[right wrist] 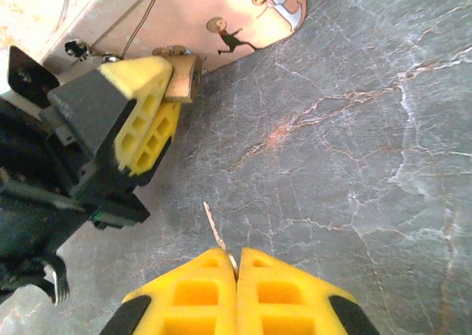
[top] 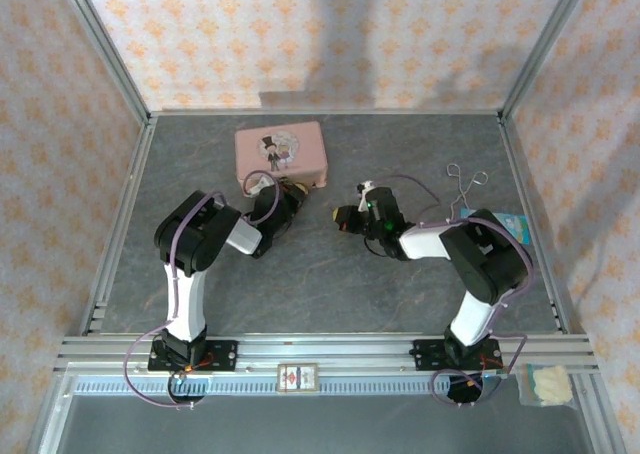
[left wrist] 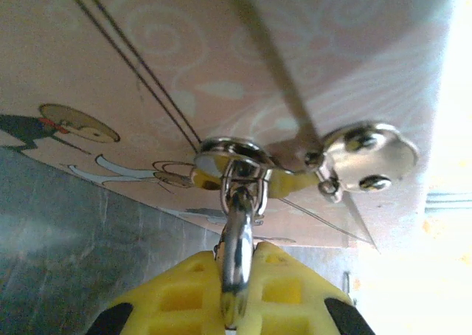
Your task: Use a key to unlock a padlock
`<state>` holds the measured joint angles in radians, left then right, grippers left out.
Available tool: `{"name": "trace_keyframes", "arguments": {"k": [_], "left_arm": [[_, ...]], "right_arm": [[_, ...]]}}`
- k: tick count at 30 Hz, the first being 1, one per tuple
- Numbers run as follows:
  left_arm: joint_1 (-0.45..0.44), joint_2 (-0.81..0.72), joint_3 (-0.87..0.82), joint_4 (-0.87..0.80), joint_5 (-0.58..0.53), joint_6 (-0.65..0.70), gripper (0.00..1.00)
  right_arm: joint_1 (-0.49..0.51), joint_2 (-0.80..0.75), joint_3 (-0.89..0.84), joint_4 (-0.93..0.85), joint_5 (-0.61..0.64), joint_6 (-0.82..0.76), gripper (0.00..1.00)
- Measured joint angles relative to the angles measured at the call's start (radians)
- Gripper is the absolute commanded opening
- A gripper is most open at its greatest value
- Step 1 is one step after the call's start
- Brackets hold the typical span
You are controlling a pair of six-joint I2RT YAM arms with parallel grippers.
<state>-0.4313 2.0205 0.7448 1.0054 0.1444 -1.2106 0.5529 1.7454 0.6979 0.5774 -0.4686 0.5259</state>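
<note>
Padlock (right wrist: 181,77), clamped by your left gripper (right wrist: 168,95) beside pink tin (right wrist: 221,10), with key (right wrist: 214,228) pinched in your right gripper (right wrist: 236,258), apart from it; insertion pended, and you needed the blade aligned to the keyway.

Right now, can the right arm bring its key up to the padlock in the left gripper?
Probably yes: only bare table lies between the key in the right gripper and the padlock held by the left gripper.

Shiny brass padlock (right wrist: 183,75), thin bright-metal key (right wrist: 214,228), glossy printed tin (right wrist: 221,14), matt veined stone-look table (right wrist: 354,165).
</note>
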Motion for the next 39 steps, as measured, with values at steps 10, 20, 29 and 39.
{"name": "trace_keyframes", "arguments": {"k": [10,20,29,39], "left_arm": [[0.008,-0.015,-0.110,0.166,0.167,-0.109,0.00],[0.015,-0.015,-0.180,0.282,0.336,-0.142,0.00],[0.040,-0.002,-0.191,0.354,0.486,-0.177,0.00],[0.072,0.001,-0.171,0.338,0.557,-0.154,0.00]], "right_arm": [[-0.023,0.085,0.024,0.077,-0.116,0.103,0.00],[-0.031,0.126,0.048,0.127,-0.180,0.154,0.00],[-0.071,0.151,0.077,0.114,-0.221,0.156,0.00],[-0.138,0.147,0.076,0.105,-0.335,0.124,0.00]]}}
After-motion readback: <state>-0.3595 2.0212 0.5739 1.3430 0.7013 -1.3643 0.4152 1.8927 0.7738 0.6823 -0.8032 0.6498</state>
